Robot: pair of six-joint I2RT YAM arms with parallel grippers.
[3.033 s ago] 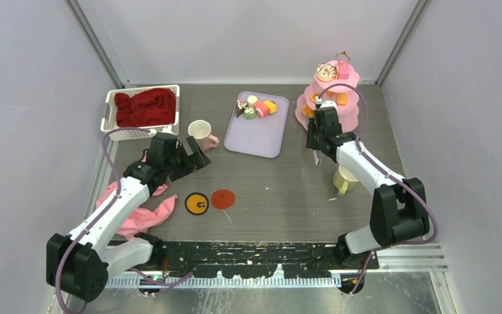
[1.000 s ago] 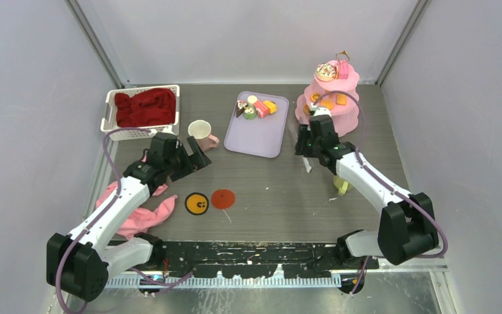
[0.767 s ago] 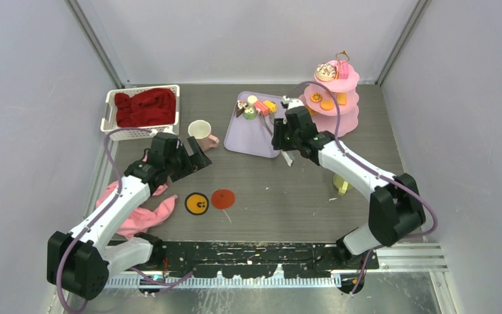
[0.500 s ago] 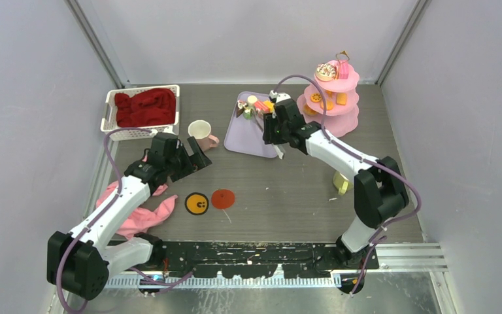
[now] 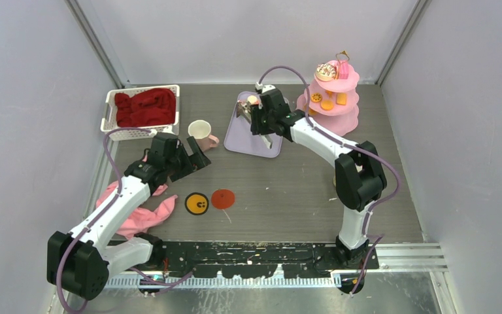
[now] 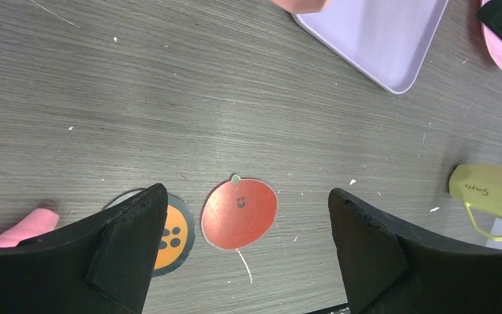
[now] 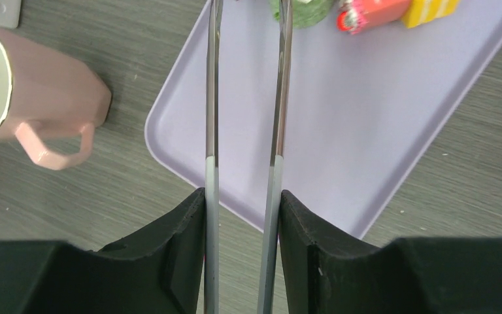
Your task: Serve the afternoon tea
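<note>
My right gripper (image 7: 242, 196) is shut on long metal tweezers (image 7: 278, 98), whose two arms run forward over the lilac tray (image 7: 366, 118). Their tips reach the toy cakes at the tray's far end: a green one (image 7: 304, 10), a pink one (image 7: 372, 13) and a yellow one (image 7: 431, 10). In the top view that gripper (image 5: 261, 121) hides most of these cakes. More cakes (image 5: 327, 70) sit on the pink tiered stand (image 5: 330, 108). A pink mug (image 5: 201, 133) stands left of the tray. My left gripper (image 6: 245, 193) hangs open and empty over a red coaster (image 6: 238, 212) and an orange coaster (image 6: 170, 229).
A white basket (image 5: 110, 111) with a red cloth (image 5: 145, 106) stands at the back left. A pink cloth (image 5: 137, 216) lies under the left arm. A yellow-green mug (image 6: 490, 193) stands upright right of the coasters.
The right arm has swung left from the pink stand to above the lilac tray, carrying the tweezers. The left arm has not moved.
</note>
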